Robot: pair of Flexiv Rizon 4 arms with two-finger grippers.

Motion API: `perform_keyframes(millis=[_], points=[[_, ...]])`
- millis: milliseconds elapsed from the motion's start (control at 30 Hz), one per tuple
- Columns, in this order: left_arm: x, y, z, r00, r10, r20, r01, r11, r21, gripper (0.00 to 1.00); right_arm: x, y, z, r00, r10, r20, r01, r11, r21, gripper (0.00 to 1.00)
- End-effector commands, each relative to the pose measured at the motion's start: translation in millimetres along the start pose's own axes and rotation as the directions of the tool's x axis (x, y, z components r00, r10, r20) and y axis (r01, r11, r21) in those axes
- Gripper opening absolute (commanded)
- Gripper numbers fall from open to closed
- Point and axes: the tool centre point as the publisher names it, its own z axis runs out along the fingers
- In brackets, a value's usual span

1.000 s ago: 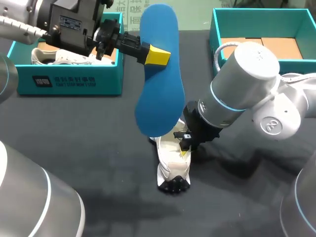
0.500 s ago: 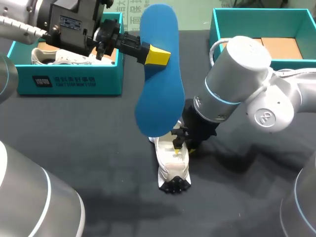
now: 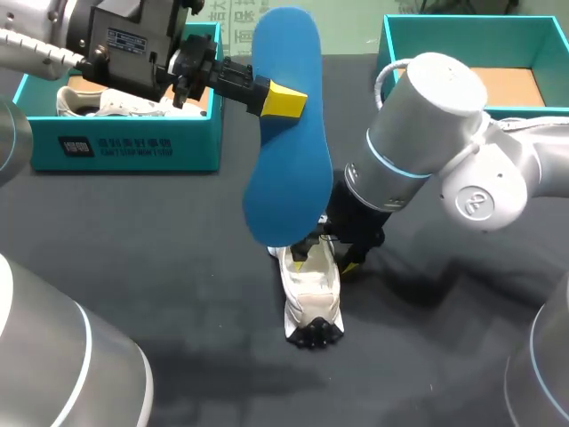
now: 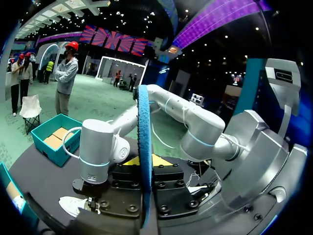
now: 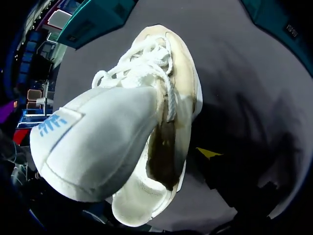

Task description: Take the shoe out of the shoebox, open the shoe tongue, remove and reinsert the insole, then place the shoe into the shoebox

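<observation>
Head view. A dark, matte bench (image 3: 160, 267) carries two teal boxes along its far edge. These are the left shoebox (image 3: 124, 151), in which a second shoe (image 3: 98, 105) lies, and the right shoebox (image 3: 471, 40), whose brown floor shows. The left arm (image 3: 116, 44) enters from the left. The left jaws pinch the blue insole (image 3: 289, 142) near its upper end and hold it upright above the middle of the bench. The white shoe (image 3: 311, 294) rests on the bench under the insole's lower end, outside both boxes, with its dark sole tip toward the near edge. The right arm (image 3: 427, 151) enters from the right and covers the shoe's far end. The right jaws are largely hidden beneath it, but they are spread apart.

Left wrist view. The insole (image 4: 144, 147) appears edge-on as a thin blue strip, clamped from both sides by the yellow-tipped fingers (image 4: 129, 160) of the left jaws. Ahead stand the right arm (image 4: 98, 147) and the right shoebox (image 4: 51, 142). The shoe (image 4: 73, 205) lies low under that arm and is partly cut off.

Right wrist view. The shoe (image 5: 181, 98) lies on the dark bench (image 5: 254, 98). Its tongue (image 5: 93, 142), white with a small blue label, stands lifted clear of the laces (image 5: 142, 63), exposing a shadowed opening. Whatever holds the tongue is hidden behind it, and the shoe's interior is too dim to make out.
</observation>
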Motion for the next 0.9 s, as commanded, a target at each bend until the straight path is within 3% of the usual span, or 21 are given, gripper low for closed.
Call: perform_keyframes(millis=[33, 133, 433, 533, 700, 900], points=[[-0.7, -0.8, 0.9, 1.000, 0.000, 0.000, 0.000, 1.000, -0.003, 0.00, -12.0, -10.0, -18.8, 0.997, -0.003, -0.076, 0.002, 1.000, -0.017, 1.00], [-0.7, -0.8, 0.9, 1.000, 0.000, 0.000, 0.000, 1.000, -0.003, 0.00, -15.7, -12.2, -36.7, 0.980, -0.055, -0.193, 0.046, 0.998, -0.050, 1.00], [-0.7, -0.8, 0.9, 1.000, 0.000, 0.000, 0.000, 1.000, -0.003, 0.00, -15.8, -12.9, -43.3, 0.978, -0.070, -0.197, 0.064, 0.997, -0.037, 1.00], [2.4, -5.7, -2.0, 0.988, 0.149, 0.047, -0.150, 0.988, 0.018, 0.00, -15.8, -12.9, -43.3, 0.978, -0.070, -0.197, 0.064, 0.997, -0.037, 1.00], [-4.6, -16.1, -16.5, 0.921, 0.361, 0.148, -0.371, 0.928, 0.041, 0.00, -13.3, -8.3, -59.7, 0.944, -0.075, -0.321, 0.074, 0.997, -0.014, 1.00], [-15.7, -26.9, -37.3, 0.783, 0.580, 0.226, -0.591, 0.806, -0.022, 0.00, -15.2, -5.9, -83.9, 0.897, -0.075, -0.436, 0.076, 0.997, -0.015, 1.00]])
